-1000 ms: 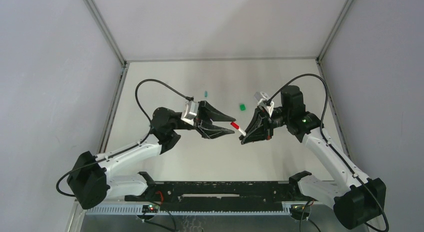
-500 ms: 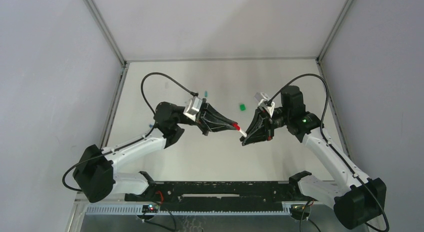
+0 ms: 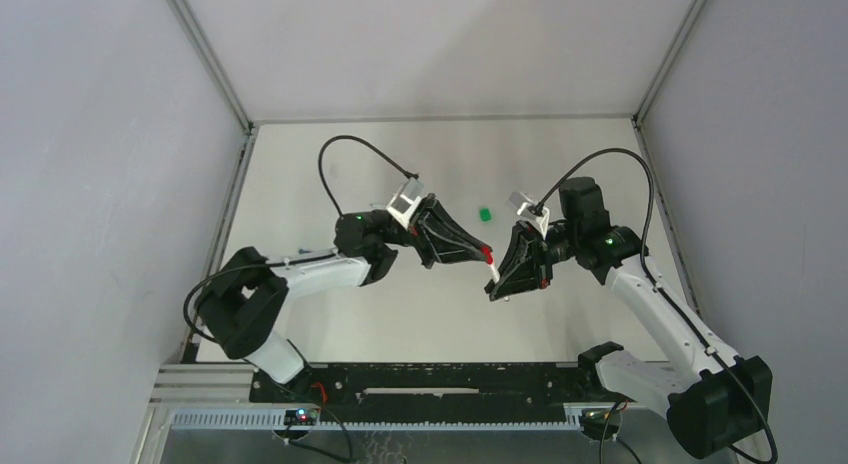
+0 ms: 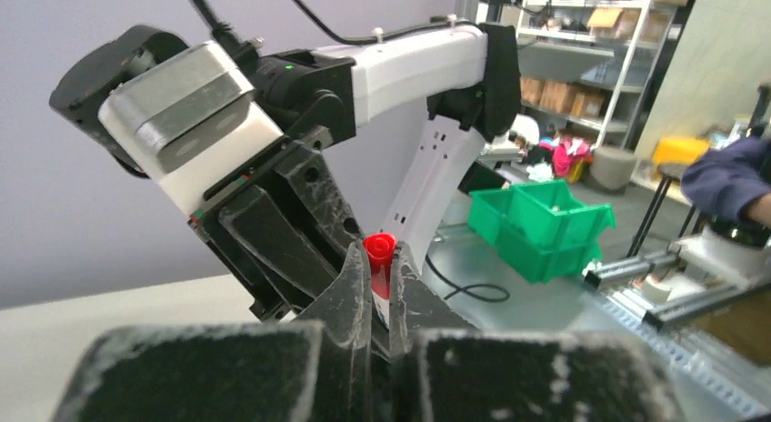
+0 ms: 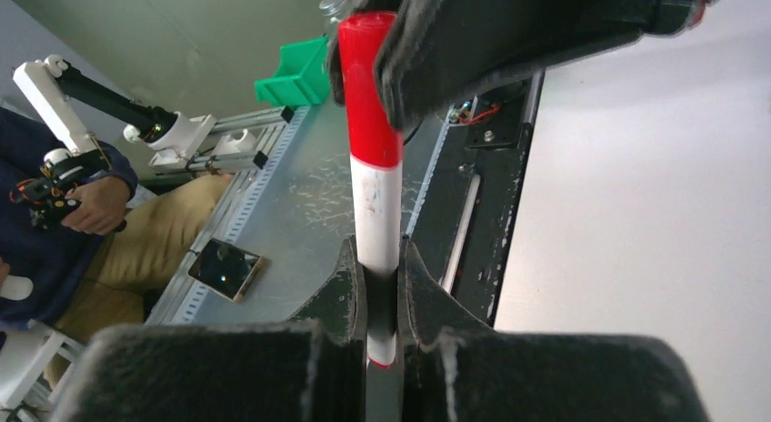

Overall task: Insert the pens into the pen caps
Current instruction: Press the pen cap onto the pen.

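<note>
Top external: pale matte desk (image 3: 400, 314) inside grey walls, both arms reach to mid desk and meet above it. Left claw (image 3: 485, 252) clenched on small red cap (image 3: 487, 254). Right claw (image 3: 497, 282) clenched on slim white pen (image 3: 492, 269), lower barrel held, top end running up to the cap. Pen and cap are in the air between the two claw tips, off the desk. Tiny bright green cap (image 3: 485, 214) lies loose on the desk just behind the claws

Left wrist: black rough-textured fingers (image 4: 350, 290) pinch the red cap (image 4: 379, 252), a glossy plastic cylinder with its round end pointing toward the camera. Cannot tell here how far the pen sits inside. Right arm's black claw body and white link fill the space behind it. Green plastic bin (image 4: 536, 224) off the desk in the background

Right wrist: right claw (image 5: 380, 258) grips the pen (image 5: 375, 213) at its lower barrel, pen upright, smooth white round barrel with scuff marks. Red cap (image 5: 366, 85) sits over the pen's top end, touching the white barrel with a straight seam. Left claw's black fingers (image 5: 509, 40) press the cap's side from the right. A person's blue sleeve (image 5: 50, 217) at far left
</note>
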